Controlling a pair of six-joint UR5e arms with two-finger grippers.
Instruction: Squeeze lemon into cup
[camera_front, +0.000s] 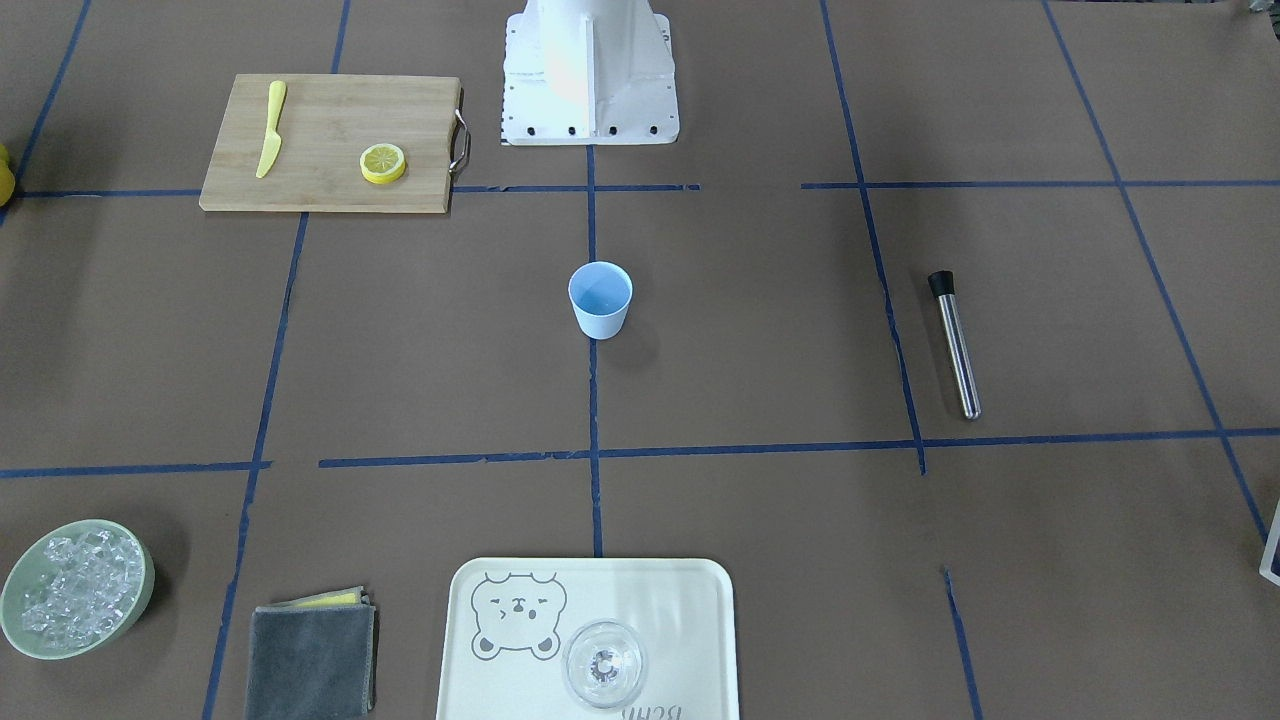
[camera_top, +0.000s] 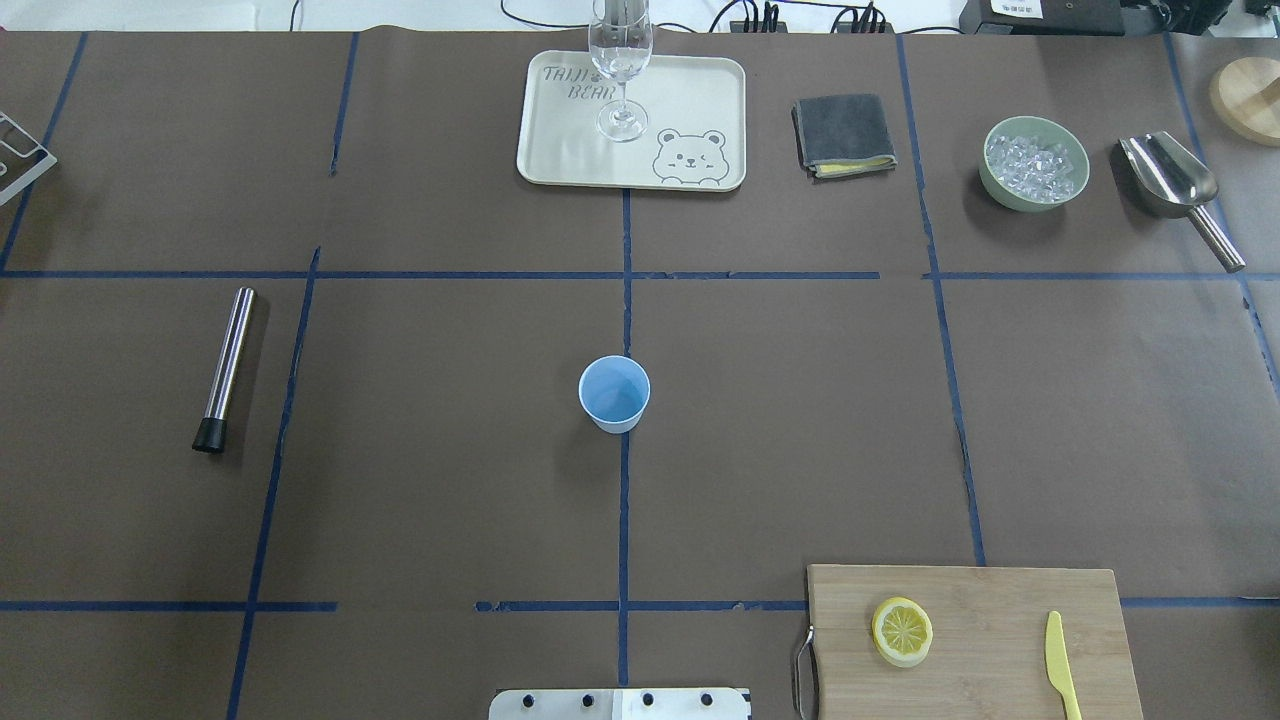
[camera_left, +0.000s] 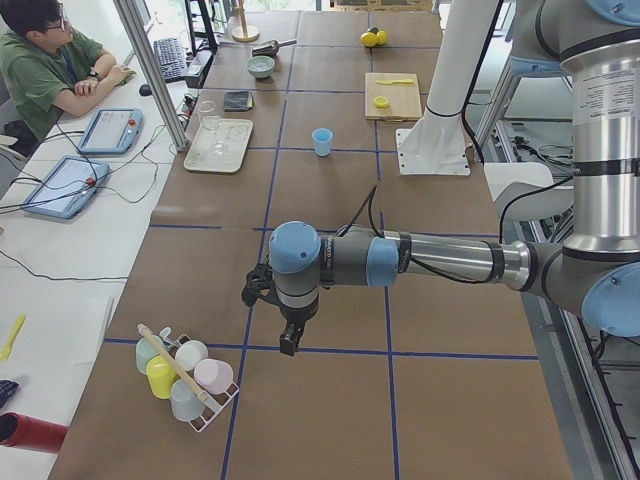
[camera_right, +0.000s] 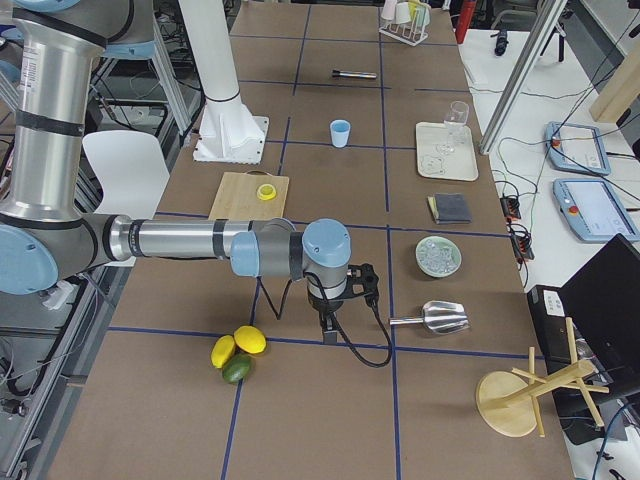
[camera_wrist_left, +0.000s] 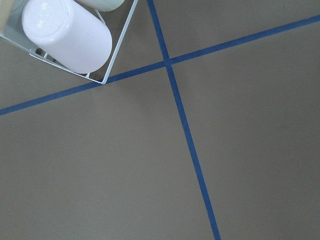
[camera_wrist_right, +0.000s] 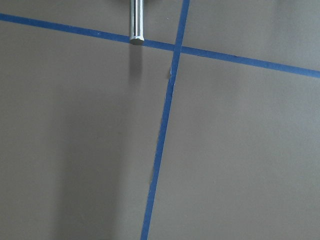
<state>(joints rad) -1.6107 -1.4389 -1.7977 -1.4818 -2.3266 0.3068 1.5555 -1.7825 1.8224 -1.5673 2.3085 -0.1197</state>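
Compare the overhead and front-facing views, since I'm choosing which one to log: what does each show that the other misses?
Only overhead: the scoop beside the ice bowl. Only front-facing: yellow fruit at the edge, past the board. Both: that board and bowl, the cup, lemon, knife, rod, tray, glass and cloth.
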